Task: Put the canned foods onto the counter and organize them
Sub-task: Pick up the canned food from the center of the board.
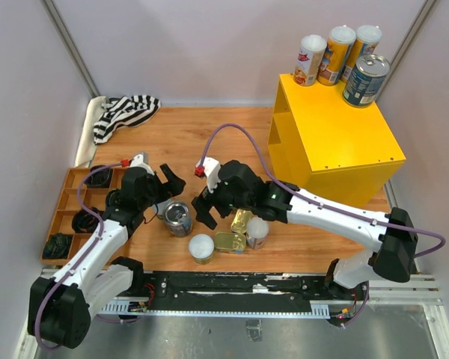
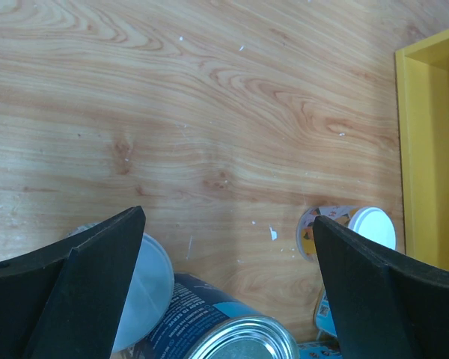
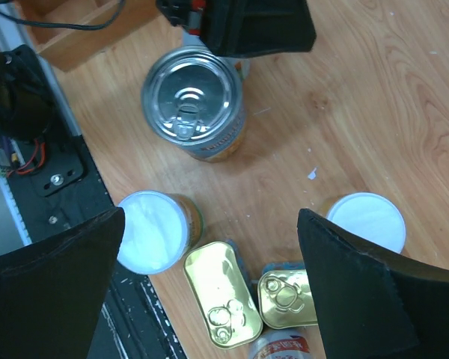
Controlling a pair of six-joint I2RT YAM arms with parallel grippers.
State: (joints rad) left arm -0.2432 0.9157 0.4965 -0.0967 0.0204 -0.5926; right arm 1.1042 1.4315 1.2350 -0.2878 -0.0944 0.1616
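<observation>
The yellow counter [image 1: 337,142] stands at the back right, with three tall white-lidded tubes [image 1: 337,52] and a blue can [image 1: 365,79] on its top. More cans crowd the near table: a blue silver-topped can [image 1: 179,218] [image 3: 193,96], a white-lidded tube [image 1: 201,247] [image 3: 151,230], two flat gold tins [image 1: 230,241] [image 3: 221,292] and another white-lidded can [image 1: 257,232] [image 3: 368,221]. My left gripper [image 1: 172,193] [image 2: 228,217] hangs open just behind the blue can [image 2: 224,329]. Above the gold tins my right gripper [image 1: 213,215] [image 3: 211,215] is open and holds nothing.
A brown wooden compartment tray [image 1: 67,217] with small dark lumps sits at the left edge. A black-and-white striped cloth [image 1: 123,112] lies at the back left. The black rail of the arm bases [image 1: 232,288] runs along the near edge. White walls close in the table.
</observation>
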